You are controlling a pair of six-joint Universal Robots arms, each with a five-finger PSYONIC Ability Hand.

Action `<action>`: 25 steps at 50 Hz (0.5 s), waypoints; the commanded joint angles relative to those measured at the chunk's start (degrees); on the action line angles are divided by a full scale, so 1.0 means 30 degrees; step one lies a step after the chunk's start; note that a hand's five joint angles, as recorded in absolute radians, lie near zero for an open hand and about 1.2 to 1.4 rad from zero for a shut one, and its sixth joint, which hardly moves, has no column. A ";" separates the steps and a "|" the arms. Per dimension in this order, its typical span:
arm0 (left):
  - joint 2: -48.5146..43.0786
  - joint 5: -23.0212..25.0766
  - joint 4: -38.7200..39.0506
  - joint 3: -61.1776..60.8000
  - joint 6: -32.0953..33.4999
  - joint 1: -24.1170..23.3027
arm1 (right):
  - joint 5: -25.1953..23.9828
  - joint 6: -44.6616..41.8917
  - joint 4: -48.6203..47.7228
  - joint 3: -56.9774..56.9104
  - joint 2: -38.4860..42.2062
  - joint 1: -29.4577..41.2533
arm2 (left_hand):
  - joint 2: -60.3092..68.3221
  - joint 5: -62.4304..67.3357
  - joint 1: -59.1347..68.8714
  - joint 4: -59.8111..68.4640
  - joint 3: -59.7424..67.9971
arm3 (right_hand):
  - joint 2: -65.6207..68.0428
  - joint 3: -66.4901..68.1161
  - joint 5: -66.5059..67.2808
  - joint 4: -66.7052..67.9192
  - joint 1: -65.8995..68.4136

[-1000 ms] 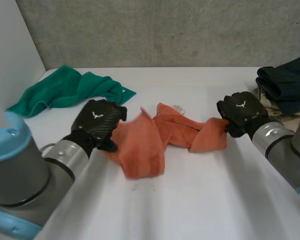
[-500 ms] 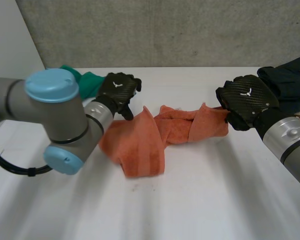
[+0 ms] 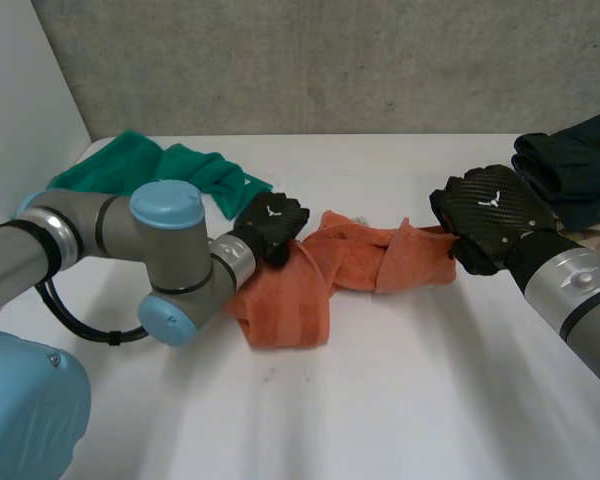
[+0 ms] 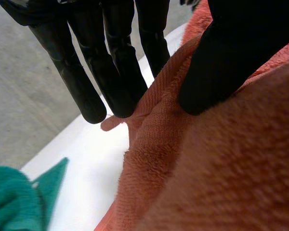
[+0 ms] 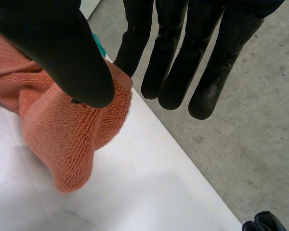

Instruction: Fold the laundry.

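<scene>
An orange towel (image 3: 320,275) lies crumpled and twisted in the middle of the white table (image 3: 400,400). My left hand (image 3: 270,222) is at the towel's back left edge. In the left wrist view its thumb (image 4: 231,53) presses the towel's edge (image 4: 221,168) against the straight fingers (image 4: 111,62). My right hand (image 3: 488,225) holds the towel's right end well above the table. In the right wrist view the thumb (image 5: 53,43) and a finger pinch a corner of the towel (image 5: 72,139).
A green cloth (image 3: 150,178) lies bunched at the back left, also seen beyond the left hand's fingertips (image 4: 14,197). Folded dark blue clothes (image 3: 575,165) are stacked at the back right. A grey wall stands behind the table.
My left arm has swung in and its hand has moved right, from the towel's left side to its back edge, and pinched it. The right hand keeps its hold.
</scene>
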 commanded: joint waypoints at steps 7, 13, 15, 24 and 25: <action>0.8623 -0.2094 -0.0021 -0.5842 0.1937 0.0058 | 0.0381 -0.1668 0.4162 -0.4480 0.1379 -0.0760 | 0.4004 0.5124 0.4936 0.3933 0.4124 | 0.4196 0.4060 0.4468 0.3998 0.7687; 1.3232 -0.2035 -0.0577 -0.9655 0.2171 0.0965 | 0.0469 -0.4561 0.9575 -0.6736 0.1262 -0.1552 | 0.4004 0.5124 0.4936 0.3933 0.4124 | 0.4196 0.4060 0.4468 0.3998 0.7687; 1.4838 -0.2035 -0.1509 -1.1262 0.2666 0.1812 | 0.0498 -0.5620 1.0842 -0.6885 0.1203 -0.1553 | 0.4004 0.5124 0.4936 0.3933 0.4124 | 0.4196 0.4060 0.4468 0.3998 0.7687; 1.6549 -0.2123 -0.5324 -1.4933 0.5802 0.3400 | 0.1873 -1.0136 1.4628 -0.6505 0.1729 -0.1524 | 0.4004 0.5124 0.4936 0.3933 0.4124 | 0.4196 0.4060 0.4468 0.3998 0.7687; 1.6374 -0.2123 -0.5324 -1.4963 0.5949 0.3399 | 0.2339 -1.0079 1.4250 -0.6679 0.2455 -0.1378 | 0.4004 0.5124 0.4936 0.3933 0.4124 | 0.4196 0.4060 0.4468 0.3998 0.7687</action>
